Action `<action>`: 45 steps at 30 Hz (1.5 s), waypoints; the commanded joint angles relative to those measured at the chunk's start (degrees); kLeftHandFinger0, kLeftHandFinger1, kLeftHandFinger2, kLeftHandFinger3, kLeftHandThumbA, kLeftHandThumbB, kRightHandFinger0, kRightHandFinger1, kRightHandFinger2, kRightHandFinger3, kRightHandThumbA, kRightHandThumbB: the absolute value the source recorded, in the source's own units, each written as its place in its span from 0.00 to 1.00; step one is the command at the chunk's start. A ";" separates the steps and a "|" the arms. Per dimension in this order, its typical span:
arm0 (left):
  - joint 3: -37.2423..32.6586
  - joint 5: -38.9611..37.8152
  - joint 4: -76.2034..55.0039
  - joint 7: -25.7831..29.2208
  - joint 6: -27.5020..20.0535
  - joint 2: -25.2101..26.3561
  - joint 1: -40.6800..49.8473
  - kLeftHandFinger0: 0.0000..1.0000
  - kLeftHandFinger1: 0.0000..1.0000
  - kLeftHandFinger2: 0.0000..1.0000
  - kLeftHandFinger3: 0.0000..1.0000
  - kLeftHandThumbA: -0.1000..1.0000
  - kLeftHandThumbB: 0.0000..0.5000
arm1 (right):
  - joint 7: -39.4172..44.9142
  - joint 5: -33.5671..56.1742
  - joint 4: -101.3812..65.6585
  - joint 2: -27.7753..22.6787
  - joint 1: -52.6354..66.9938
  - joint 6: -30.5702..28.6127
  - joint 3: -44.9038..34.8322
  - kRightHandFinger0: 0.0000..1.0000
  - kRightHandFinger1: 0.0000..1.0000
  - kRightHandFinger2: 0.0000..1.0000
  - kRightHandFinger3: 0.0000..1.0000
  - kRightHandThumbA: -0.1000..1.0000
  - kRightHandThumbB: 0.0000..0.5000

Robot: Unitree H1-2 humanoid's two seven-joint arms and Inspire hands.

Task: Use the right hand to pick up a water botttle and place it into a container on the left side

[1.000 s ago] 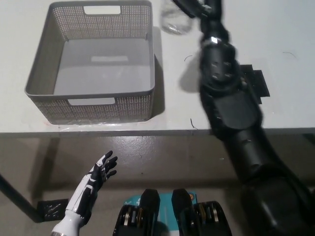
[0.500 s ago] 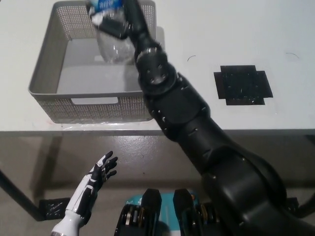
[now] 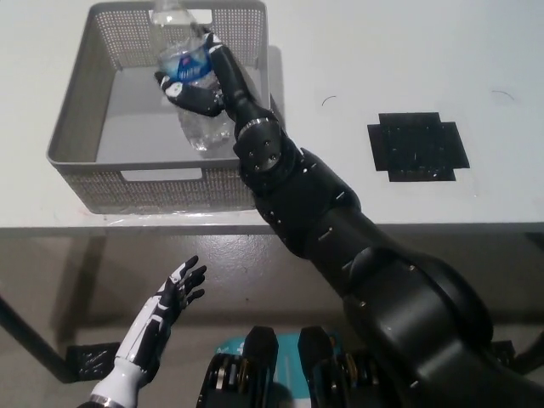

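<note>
Left hand [image 3: 170,297]: white, low at the lower left, below the bench edge, fingers spread, holding nothing.
Bench [image 3: 357,51]: white top; a black patch [image 3: 417,145] lies on its right part.
Right hand [image 3: 197,81]: black, reaching over the container, fingers opened around the water bottle.
Water bottle [image 3: 190,81]: clear with a blue label, tilted, inside the container's walls.
Container [image 3: 75,136]: grey mesh basket, on the bench's left side.

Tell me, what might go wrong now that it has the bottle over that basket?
The right hand is letting go of the water bottle tilted over the grey basket, so it may topple and roll inside. The black forearm crosses the basket's right wall and might nudge it when pulling back. The left hand rests open below the table, too far away to help.
</note>
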 commanded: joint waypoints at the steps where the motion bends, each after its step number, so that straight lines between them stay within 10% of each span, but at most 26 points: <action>1: -0.01 0.14 -1.86 -0.46 -0.97 0.72 -0.53 1.00 1.00 1.00 1.00 1.00 0.44 | 3.99 -1.96 -1.04 -1.15 -3.06 -1.40 1.51 1.00 1.00 1.00 1.00 0.98 0.95; 15: -0.19 0.93 -1.33 -0.19 -1.53 0.21 -0.03 1.00 1.00 1.00 1.00 1.00 0.45 | -0.45 -1.99 -8.29 -3.63 -1.87 -8.72 0.74 1.00 1.00 1.00 1.00 1.00 0.86; 18: -0.17 1.45 -1.77 -0.07 -1.08 0.51 -0.04 1.00 1.00 1.00 1.00 1.00 0.48 | 0.69 -0.62 -15.32 -4.87 -0.16 -9.30 -0.96 1.00 1.00 1.00 1.00 1.00 0.98; 23: -0.03 0.27 -1.57 -1.39 -1.56 1.35 -0.45 1.00 1.00 1.00 1.00 1.00 0.43 | 6.88 0.47 -52.80 -10.98 12.05 2.07 -3.15 1.00 1.00 1.00 1.00 1.00 0.97; 30: 0.37 -0.55 -2.17 -1.10 -0.69 0.87 0.19 1.00 1.00 1.00 1.00 1.00 0.39 | 10.33 6.51 -82.36 -18.05 29.23 4.09 -7.16 1.00 1.00 1.00 1.00 1.00 0.80; 32: 0.40 -0.92 -2.43 -1.14 -0.14 0.71 0.54 1.00 1.00 1.00 1.00 1.00 0.39 | 9.98 8.78 -87.94 -19.44 34.99 4.17 -8.79 1.00 1.00 1.00 1.00 1.00 0.88; 45: 0.62 -0.77 -1.35 -0.50 -0.86 0.07 1.40 1.00 1.00 1.00 1.00 1.00 0.41 | 8.09 9.24 -87.16 -19.09 59.35 -3.40 -7.02 1.00 1.00 1.00 1.00 1.00 0.77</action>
